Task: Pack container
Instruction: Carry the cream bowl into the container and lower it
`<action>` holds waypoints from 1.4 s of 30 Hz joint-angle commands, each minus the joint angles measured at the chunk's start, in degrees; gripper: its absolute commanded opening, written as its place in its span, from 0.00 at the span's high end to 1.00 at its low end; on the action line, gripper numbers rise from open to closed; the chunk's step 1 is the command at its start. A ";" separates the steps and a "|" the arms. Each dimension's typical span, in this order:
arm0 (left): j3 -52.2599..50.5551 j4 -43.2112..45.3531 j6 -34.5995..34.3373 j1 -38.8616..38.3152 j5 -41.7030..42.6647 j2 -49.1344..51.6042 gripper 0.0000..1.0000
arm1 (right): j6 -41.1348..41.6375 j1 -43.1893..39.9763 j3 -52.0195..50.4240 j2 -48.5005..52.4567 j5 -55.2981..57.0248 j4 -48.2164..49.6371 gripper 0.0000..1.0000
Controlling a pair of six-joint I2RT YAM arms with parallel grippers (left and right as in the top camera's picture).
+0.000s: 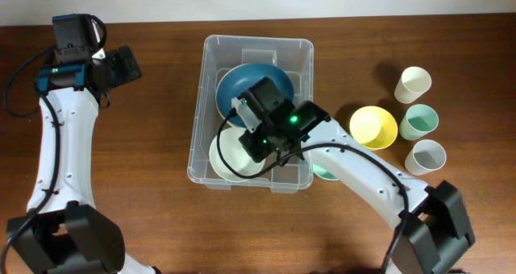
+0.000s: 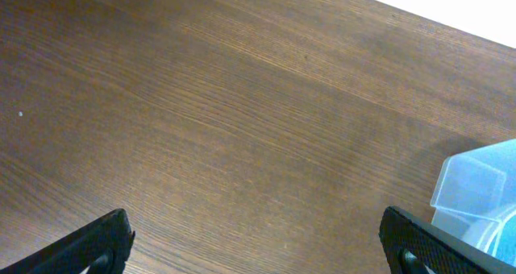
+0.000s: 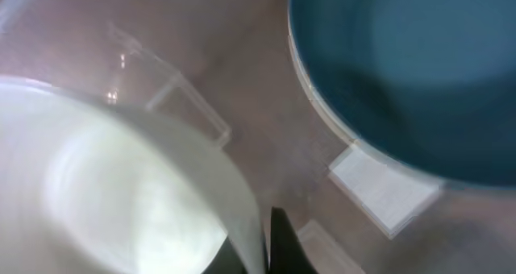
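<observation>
Container (image 1: 258, 40) sits mid-bench (image 1: 145, 185). Blue bowl (image 1: 242, 85) is in its far half, white bowl (image 1: 226, 157) in its near half.

R arm (image 1: 363, 173) comes in from near-right, elbow bent, wrist held above container w/ green LED (image 1: 294, 118) lit. R jaws nearly closed, pinching white bowl's rim: one dark finger (image 3: 282, 242) outside rim, the other looks to be inside.

L arm (image 1: 56, 145) runs along bench's left side, wrist pointed twd container. L jaws spread wide, holding nothing, over bare wood; container's corner shows at right edge of L wrist view.

White label (image 3: 383, 189) on container base, just beside blue bowl; no text legible.

Right of container & apart from it: yellow bowl (image 1: 373, 125), cream cup (image 1: 413, 83), mint cup (image 1: 421, 121), white cup (image 1: 426, 155). Teal item (image 1: 325, 174) mostly hidden under R arm.
</observation>
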 commanded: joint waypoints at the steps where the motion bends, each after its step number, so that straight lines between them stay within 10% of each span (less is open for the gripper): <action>1: 0.94 -0.02 0.11 0.09 -0.26 -0.68 0.00 | 0.24 0.85 -2.86 0.07 -1.40 3.61 0.96; 27: 0.94 -0.02 0.11 0.09 -0.26 -0.68 0.00 | 0.20 0.85 -2.91 4.92 -3.74 11.41 0.96; 29: 0.94 -0.02 0.11 0.09 -0.26 -0.66 0.00 | 0.20 0.85 -2.91 4.92 -3.74 11.37 0.86; 31: 0.94 -0.02 0.11 0.09 -0.26 -0.68 0.00 | 0.20 0.85 -2.91 4.92 -3.74 11.37 0.46; 42: 0.94 -0.02 0.11 0.09 -0.26 -0.68 0.00 | 0.17 0.48 -0.15 2.95 -3.76 9.44 0.39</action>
